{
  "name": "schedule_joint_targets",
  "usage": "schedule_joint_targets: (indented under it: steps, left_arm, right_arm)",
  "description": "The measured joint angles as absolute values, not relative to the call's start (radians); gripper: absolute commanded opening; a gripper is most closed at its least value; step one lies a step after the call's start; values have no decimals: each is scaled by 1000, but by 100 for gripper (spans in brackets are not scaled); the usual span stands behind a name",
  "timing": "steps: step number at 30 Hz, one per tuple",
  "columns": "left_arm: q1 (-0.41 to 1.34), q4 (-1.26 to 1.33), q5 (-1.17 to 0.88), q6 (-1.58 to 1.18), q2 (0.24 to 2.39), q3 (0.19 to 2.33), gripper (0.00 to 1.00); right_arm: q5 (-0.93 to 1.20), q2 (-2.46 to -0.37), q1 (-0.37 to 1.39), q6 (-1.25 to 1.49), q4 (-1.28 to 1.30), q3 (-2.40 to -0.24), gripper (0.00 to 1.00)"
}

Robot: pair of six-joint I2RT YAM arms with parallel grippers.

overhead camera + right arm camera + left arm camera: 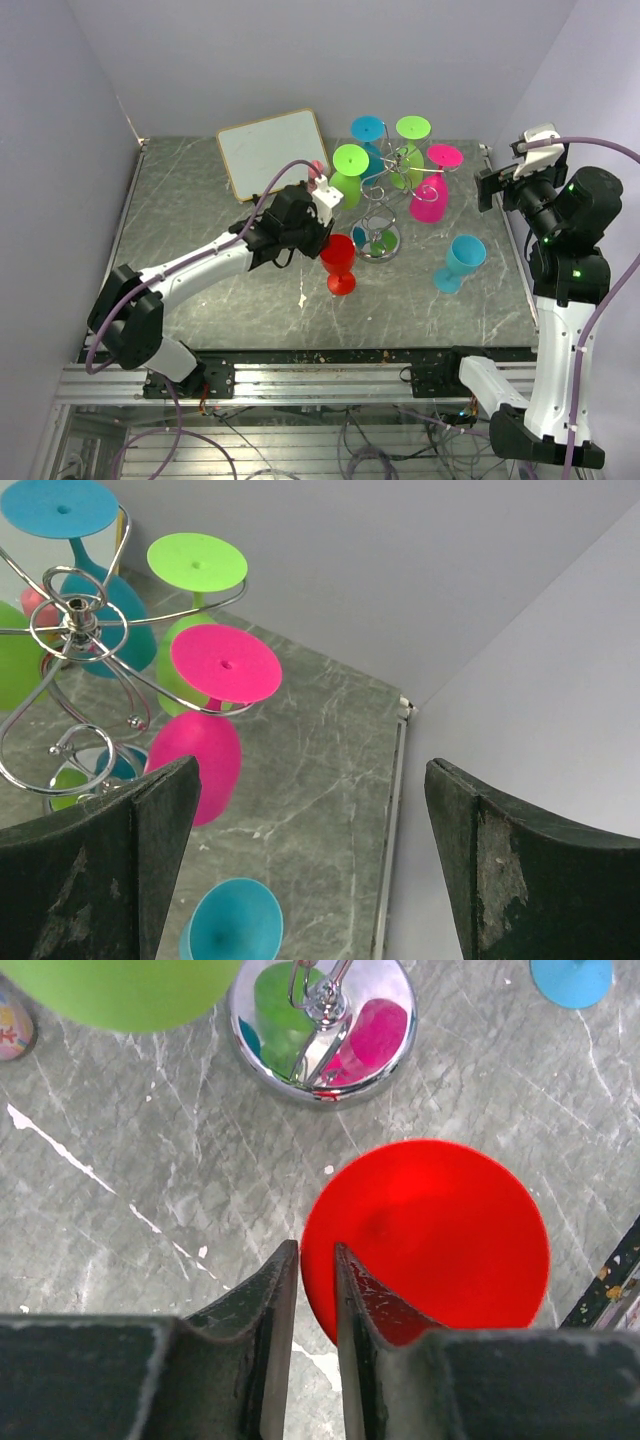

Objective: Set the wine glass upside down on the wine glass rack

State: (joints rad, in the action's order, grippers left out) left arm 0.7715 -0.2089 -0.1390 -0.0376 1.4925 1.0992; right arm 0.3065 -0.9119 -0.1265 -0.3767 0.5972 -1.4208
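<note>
A red wine glass (338, 262) stands upright on the table in front of the silver wire rack (385, 195). My left gripper (326, 236) is at its near left rim. In the left wrist view the gripper (315, 1250) is nearly closed, one finger outside the red glass (430, 1230) and one over its inside, not yet pinching the rim wall. The rack's round shiny base (320, 1030) lies just beyond. My right gripper (487, 190) is open and empty, held high at the right edge; it shows wide open in the right wrist view (310, 770).
Several glasses hang upside down on the rack: pink (205, 750), green (197, 562), cyan (60, 507) and another green (348, 175). A cyan glass (460, 262) stands upright at the right. A white board (272, 150) lies at the back left.
</note>
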Motion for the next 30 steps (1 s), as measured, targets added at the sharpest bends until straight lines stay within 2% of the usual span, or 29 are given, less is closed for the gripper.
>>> schedule_joint_targets:
  steps: [10,23,26,30]
  left_arm:
    - [772,-216,-139,-28,1402,1031,13]
    - [768,-218,-168,10,1328,954,21]
    - [768,-225,-179,15,1328,950,21]
    - [768,-229,-189,20,1328,950,15]
  right_arm:
    - [311,-923,-129,-377,597,-1421,94]
    - [343,-932,-139,-377,598,-1421,94]
    - [350,-932,-141,-377,597,-1420,94]
    - [353,-932,-142,-377,597,-1417,94]
